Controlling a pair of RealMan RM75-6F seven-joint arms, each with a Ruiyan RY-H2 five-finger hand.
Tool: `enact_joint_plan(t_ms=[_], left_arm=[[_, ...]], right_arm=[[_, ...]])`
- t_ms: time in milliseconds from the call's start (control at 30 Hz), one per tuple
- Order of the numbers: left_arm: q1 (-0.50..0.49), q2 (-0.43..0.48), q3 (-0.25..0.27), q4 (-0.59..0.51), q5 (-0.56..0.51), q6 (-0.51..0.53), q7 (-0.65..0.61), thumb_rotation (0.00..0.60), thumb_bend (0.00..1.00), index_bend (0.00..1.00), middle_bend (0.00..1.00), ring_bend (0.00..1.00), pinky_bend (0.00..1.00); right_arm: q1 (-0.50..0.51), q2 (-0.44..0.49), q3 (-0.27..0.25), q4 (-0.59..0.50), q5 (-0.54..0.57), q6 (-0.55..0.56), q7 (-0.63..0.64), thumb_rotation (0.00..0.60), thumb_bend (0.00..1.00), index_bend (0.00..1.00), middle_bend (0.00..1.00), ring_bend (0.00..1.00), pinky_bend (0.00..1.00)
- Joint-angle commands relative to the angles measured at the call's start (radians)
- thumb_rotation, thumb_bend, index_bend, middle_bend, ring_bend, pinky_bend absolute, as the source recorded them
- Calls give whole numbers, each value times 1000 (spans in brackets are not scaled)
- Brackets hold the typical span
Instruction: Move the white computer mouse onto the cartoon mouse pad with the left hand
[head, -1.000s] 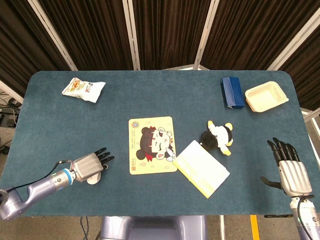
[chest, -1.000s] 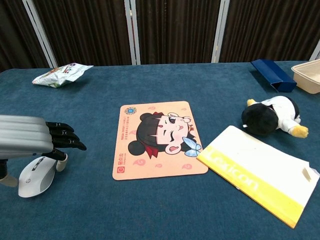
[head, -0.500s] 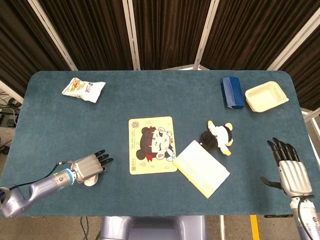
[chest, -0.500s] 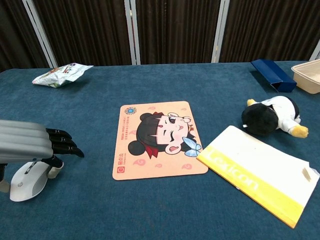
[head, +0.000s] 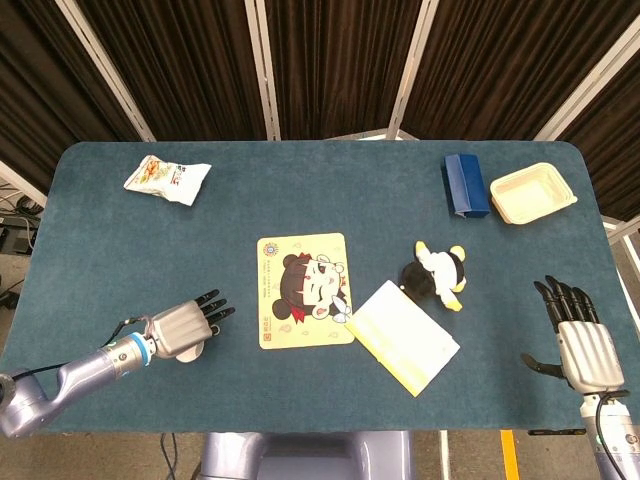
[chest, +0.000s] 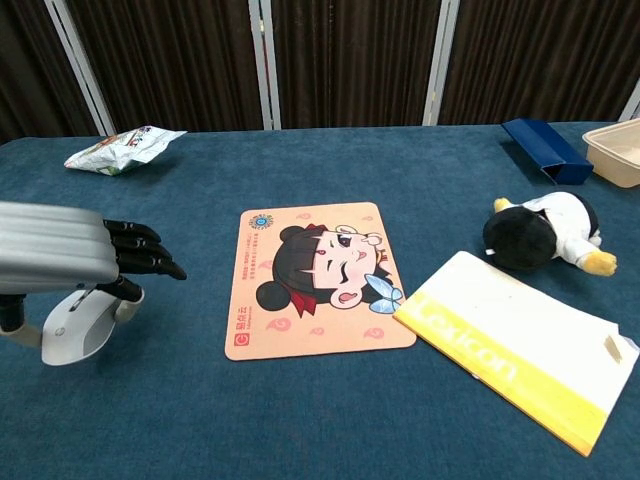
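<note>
Left hand (chest: 60, 262) is cupping the white computer mouse (chest: 78, 328) from above, thumb on its left side, fingers straight out past the top; looks like a light grip, mouse apparently just off the cloth. Mouse is sitting left of the cartoon mouse pad (chest: 310, 278), apart from it. Transport step: next move needs a carry rightward, then a set-down on the pad. Mouse long axis is running near-to-far, nose tilting toward the pad. Right hand (head: 583, 340) is idling, fingers spread, holding nothing.

Setting: a staged test bench, as I see it. Blue felt-covered table (head: 320, 190), dark pleated curtains (head: 330, 60) hung on a bare metal frame (head: 262, 65), loose cables on the floor (head: 14, 215) beside it.
</note>
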Motion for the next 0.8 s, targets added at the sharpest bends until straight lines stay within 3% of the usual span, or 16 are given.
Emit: enact_joint_plan(t_ms=[33,367,533,800], left_arm=[[-13,6,-23,-13,-15,3,10,600,198,593,0,0,0],[-101,-68,-152,31,-106,-45,72,600,198,593,0,0,0],[-169,-149,-214,112,-160,-97,114,600,197,593,0,0,0],[-269,-295,-237,253,-197,-177,173,600,198,592,0,0,0]], right_arm=[[0,0,0,0,0,0,1,600,110,0,0,0,0],[1,1,-1,1,-2,-2,6,600,109,0,0,0,0],[2,2,-1,2,-1,-5,6,600,111,0,0,0,0],[5,4,1,2,3,-11,7,600,111,0,0,0,0]])
